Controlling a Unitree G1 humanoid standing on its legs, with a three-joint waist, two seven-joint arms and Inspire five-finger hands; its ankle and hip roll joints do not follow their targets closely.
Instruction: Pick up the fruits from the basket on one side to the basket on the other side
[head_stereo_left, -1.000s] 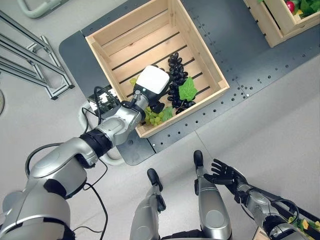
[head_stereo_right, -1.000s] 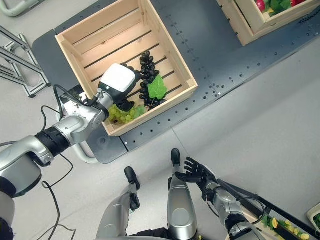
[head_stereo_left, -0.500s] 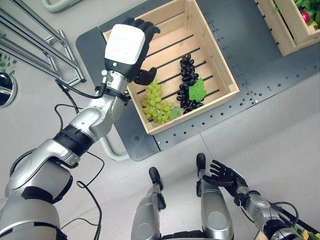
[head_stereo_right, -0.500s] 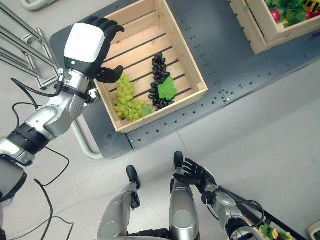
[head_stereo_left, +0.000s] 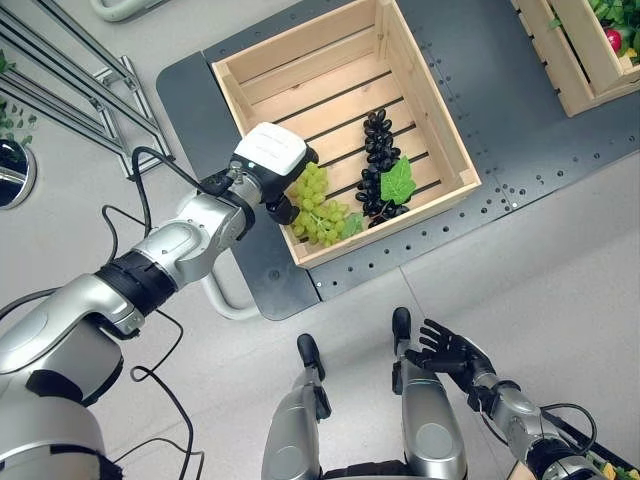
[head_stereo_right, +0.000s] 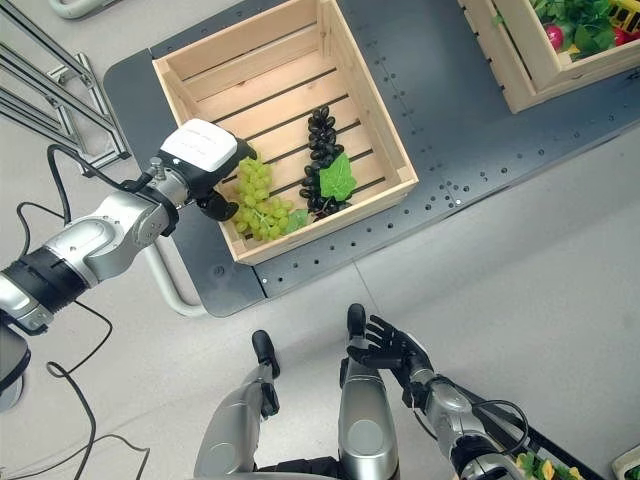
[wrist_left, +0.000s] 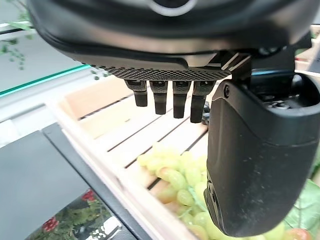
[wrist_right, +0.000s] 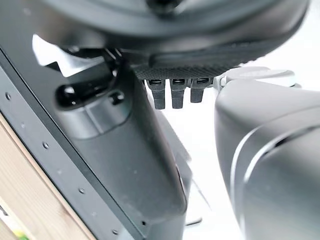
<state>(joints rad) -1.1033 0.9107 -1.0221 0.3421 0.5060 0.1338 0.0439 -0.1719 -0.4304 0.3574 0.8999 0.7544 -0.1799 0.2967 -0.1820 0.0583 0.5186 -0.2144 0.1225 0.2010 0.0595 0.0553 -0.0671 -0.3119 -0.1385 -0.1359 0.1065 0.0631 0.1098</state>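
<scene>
Green grapes (head_stereo_left: 318, 205) lie in the wooden crate (head_stereo_left: 425, 110); left hand (head_stereo_left: 275, 165), fingers straight and empty, hangs at their nine o'clock. It is reaching for the grapes; next, grasp them.

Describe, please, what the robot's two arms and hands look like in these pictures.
Both arms are silver-grey with rounded shells and a black band at the forearm. The left hand is dark, with a white rectangular cover on its back, and black cables loop beside that arm. The right hand is dark all over, with slim segmented fingers. In the left wrist view the fingers are black and blocky beside a broad dark thumb.
</scene>
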